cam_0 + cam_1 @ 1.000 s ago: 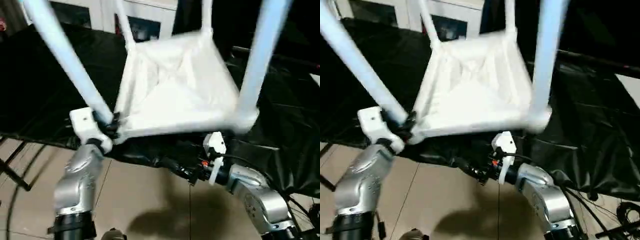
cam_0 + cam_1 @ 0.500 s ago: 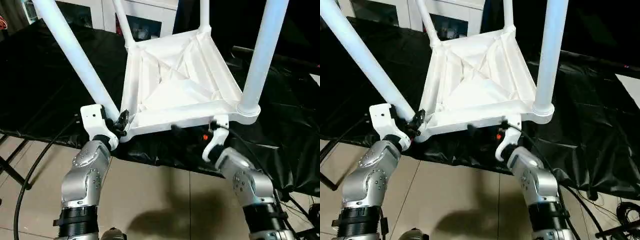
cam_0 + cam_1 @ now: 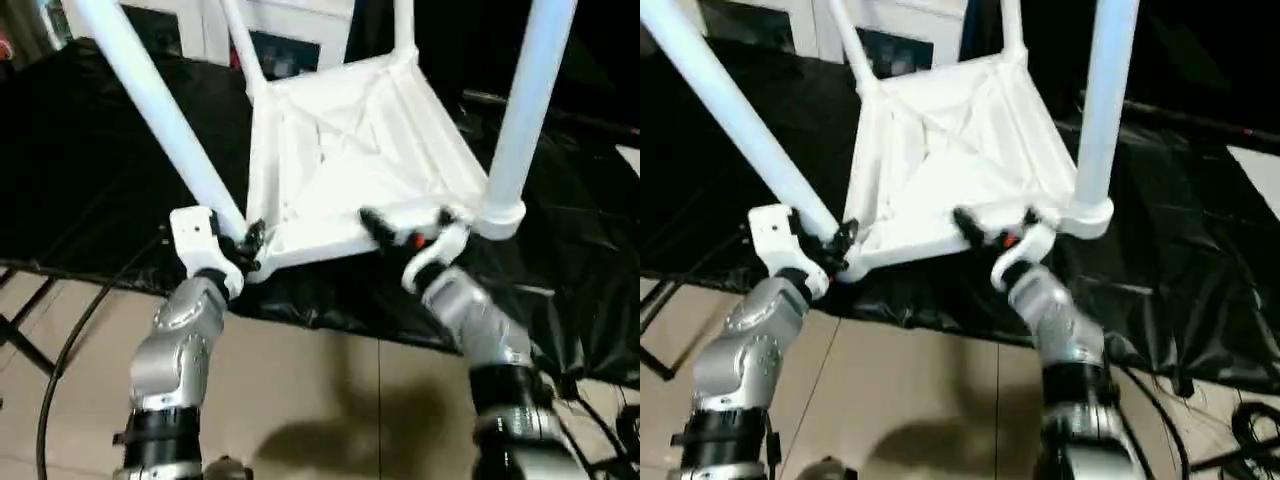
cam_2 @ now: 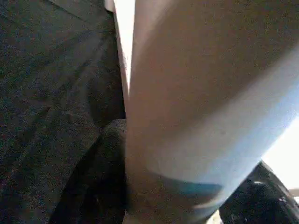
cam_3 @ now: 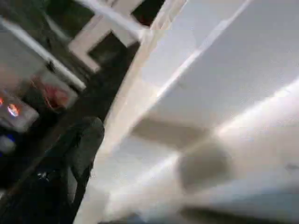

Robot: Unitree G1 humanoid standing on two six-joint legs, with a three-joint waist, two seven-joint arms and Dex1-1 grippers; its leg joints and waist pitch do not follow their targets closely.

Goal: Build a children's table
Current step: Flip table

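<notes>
Four upright legs (image 3: 150,110) fence the tabletop (image 3: 350,150); gaps between seem passable.

All-white plastic children's table (image 3: 340,150), upside down; white tubular legs (image 3: 520,110). Glossy black cover on work table (image 3: 90,180). Silver forearms (image 3: 175,350), black fingers (image 3: 375,225). Beige tiled floor (image 3: 320,400) at 6 o'clock.

The right gripper (image 3: 405,228), jaws wide, now sits at the near rim of the upturned children's table (image 3: 345,150), raised from below it.
</notes>
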